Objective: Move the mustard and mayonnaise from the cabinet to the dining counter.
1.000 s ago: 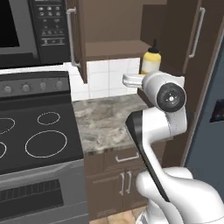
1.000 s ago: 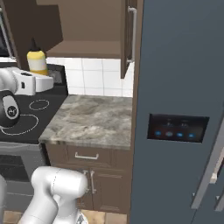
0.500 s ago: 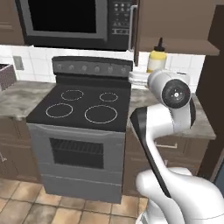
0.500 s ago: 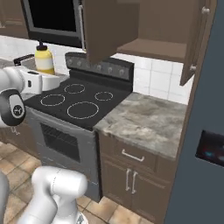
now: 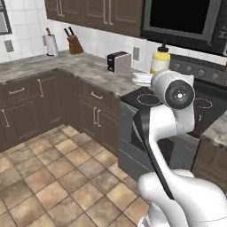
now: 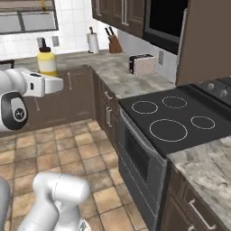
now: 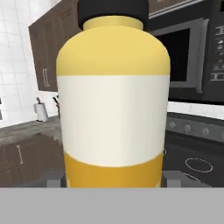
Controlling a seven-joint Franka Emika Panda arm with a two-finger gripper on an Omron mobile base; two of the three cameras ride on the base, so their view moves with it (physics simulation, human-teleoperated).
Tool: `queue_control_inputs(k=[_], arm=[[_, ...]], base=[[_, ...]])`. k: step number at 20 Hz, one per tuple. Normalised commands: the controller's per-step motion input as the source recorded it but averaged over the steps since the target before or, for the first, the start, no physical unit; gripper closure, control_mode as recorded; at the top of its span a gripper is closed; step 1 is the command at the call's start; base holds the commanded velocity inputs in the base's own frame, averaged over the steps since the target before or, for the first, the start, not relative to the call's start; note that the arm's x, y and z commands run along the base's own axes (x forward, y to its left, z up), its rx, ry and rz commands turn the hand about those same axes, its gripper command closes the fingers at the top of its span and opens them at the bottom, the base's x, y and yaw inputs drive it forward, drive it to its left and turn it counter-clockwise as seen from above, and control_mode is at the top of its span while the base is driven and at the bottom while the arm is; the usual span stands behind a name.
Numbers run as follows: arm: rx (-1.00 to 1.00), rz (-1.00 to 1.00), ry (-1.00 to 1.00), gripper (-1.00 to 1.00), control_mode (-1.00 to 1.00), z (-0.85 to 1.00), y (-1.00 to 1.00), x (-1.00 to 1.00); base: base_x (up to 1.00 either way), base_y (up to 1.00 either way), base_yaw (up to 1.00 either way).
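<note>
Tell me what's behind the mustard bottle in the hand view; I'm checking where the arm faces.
Behind the mustard, held upright in the gripper, show dark wall cabinets, a microwave and stove burners. The bottle covers whatever lies straight behind it.

1. The mustard (image 5: 160,61), a yellow bottle with a dark cap, stands upright just above the white arm's (image 5: 170,111) round joint.
2. Behind it lies the black stove (image 5: 177,104) under a dark microwave (image 5: 184,20).
3. A toaster (image 5: 119,61) sits on the marble desk (image 5: 75,66) near its stove-side end.
4. A knife block (image 5: 73,42) and paper roll (image 5: 52,44) stand at the desk's back corner.
</note>
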Motion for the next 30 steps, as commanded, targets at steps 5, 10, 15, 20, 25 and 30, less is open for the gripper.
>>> queue_control_inputs(k=[5,10,15,20,25,30], arm=[[0.00,0.00,0.00,1.00,1.00,0.00,0.00,0.00],[0.00,0.00,0.00,1.00,1.00,0.00,0.00,0.00],[0.00,0.00,0.00,1.00,1.00,0.00,0.00,0.00],[0.00,0.00,0.00,1.00,1.00,0.00,0.00,0.00],[0.00,0.00,0.00,1.00,1.00,0.00,0.00,0.00],[0.00,0.00,0.00,1.00,1.00,0.00,0.00,0.00]], base=[[0.10,0.25,0.75],[0.55,0.09,0.46],[0.81,0.00,0.25],[0.69,0.00,0.40],[0.52,0.00,0.57],[0.53,0.00,0.57]])
